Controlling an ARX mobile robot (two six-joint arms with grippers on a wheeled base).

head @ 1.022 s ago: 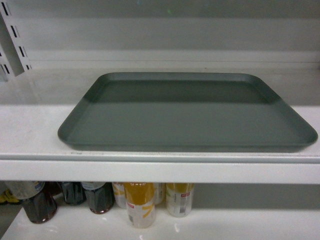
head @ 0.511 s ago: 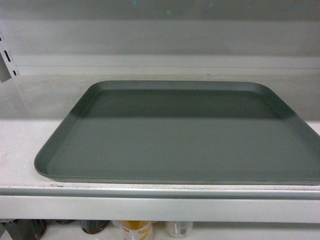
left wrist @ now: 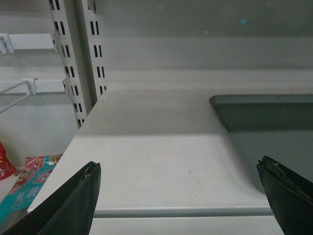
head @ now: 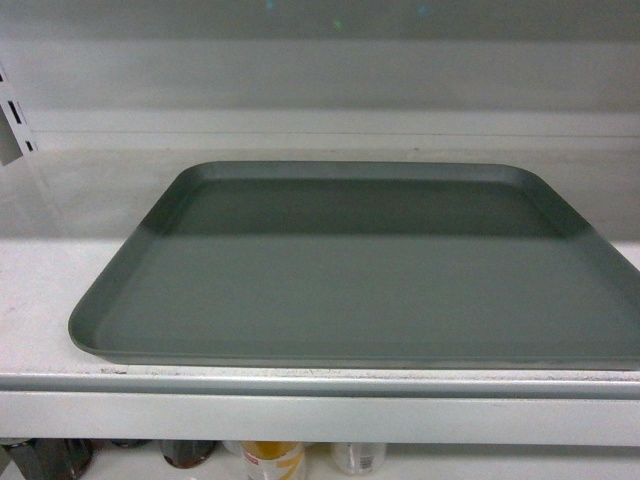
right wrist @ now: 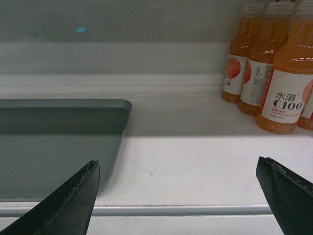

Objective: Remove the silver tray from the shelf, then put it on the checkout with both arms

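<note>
The dark grey-green tray (head: 350, 270) lies flat on the shelf (head: 40, 290), its near long side running along the shelf's front edge just behind the pale front rail (head: 300, 415). Its right end runs out of the head view, so where it stops there cannot be told from that picture. In the right wrist view the tray's right end shows with bare white board beyond it.

Both arms hang in front of the shelf edge, neither touching the tray. The left gripper (left wrist: 183, 196) has its jaws spread wide — one fingertip sits to the right of the shelf's front left corner, the other in front of the tray's left end. The right gripper (right wrist: 176, 196) is spread just as wide, one fingertip in front of the tray's right end, the other off toward the bare board.

Toward the shelf's back right stand orange drink bottles (right wrist: 288, 73), well apart from the tray. On the board below, the bottoms of more bottles (head: 270, 460) peek out under the rail.
</note>
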